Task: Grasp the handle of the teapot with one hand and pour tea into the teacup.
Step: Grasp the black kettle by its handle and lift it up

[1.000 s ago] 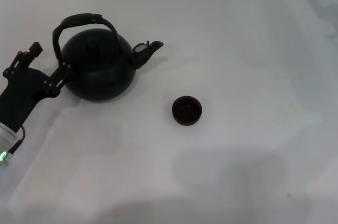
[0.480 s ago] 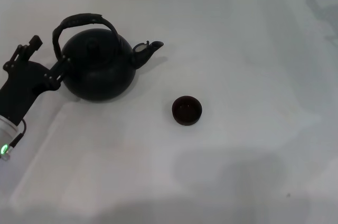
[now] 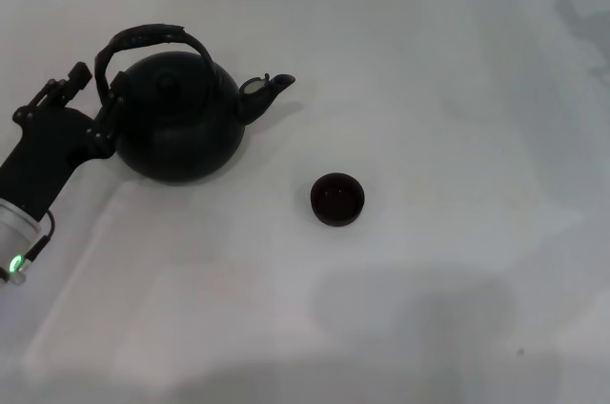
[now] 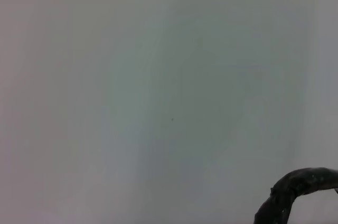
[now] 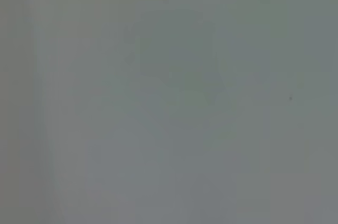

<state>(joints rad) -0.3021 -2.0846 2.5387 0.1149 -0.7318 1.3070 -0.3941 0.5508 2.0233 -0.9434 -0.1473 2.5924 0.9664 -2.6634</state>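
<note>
The matte-black teapot stands upright at the left of the white table, its spout pointing right. Its arched handle loops over the knobbed lid; a piece of the handle also shows in the left wrist view. The small dark teacup sits to the right of the teapot and nearer to me, apart from it. My left gripper is open at the teapot's left side, by the handle's left leg, with one finger close against the pot's body. It holds nothing. My right gripper is out of view.
The white table spreads around the teapot and cup. The right wrist view shows only plain grey surface. Faint shadows lie across the near part of the table.
My left gripper has moved away from me and a little right, closing in on the left end of the teapot's handle. Teapot and teacup have not moved.
</note>
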